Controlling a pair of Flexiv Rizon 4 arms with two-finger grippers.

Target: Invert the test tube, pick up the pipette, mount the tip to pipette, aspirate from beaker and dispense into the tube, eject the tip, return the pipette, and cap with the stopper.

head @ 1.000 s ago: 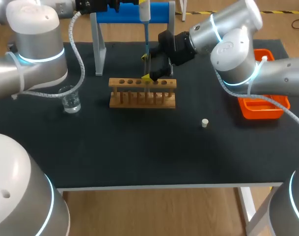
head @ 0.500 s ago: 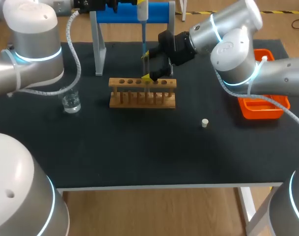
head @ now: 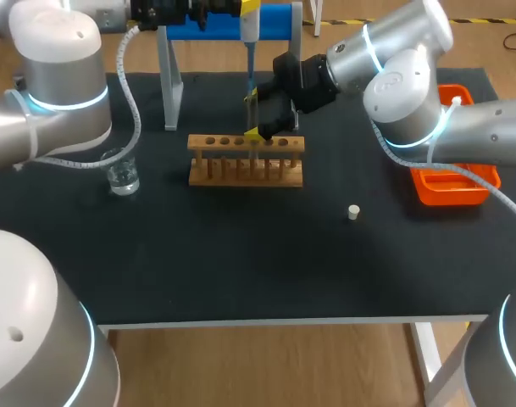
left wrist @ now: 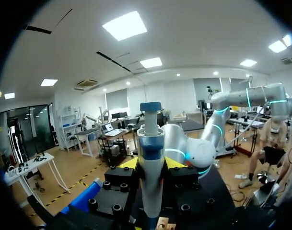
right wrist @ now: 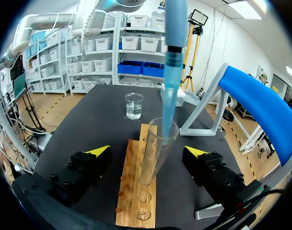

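Standing untouched, the test tube (right wrist: 148, 168) sits between fingers (right wrist: 96, 153) of the right tool (right wrist: 148, 151).

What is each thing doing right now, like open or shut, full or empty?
Left hand: shut on pipette.
Pipette: upright, blue tip on, reaching into test tube.
Test tube: standing in rack, uncapped.
Right hand: open, fingers either side of test tube.
Beaker: upright, some clear liquid inside.
Stopper: loose on table.
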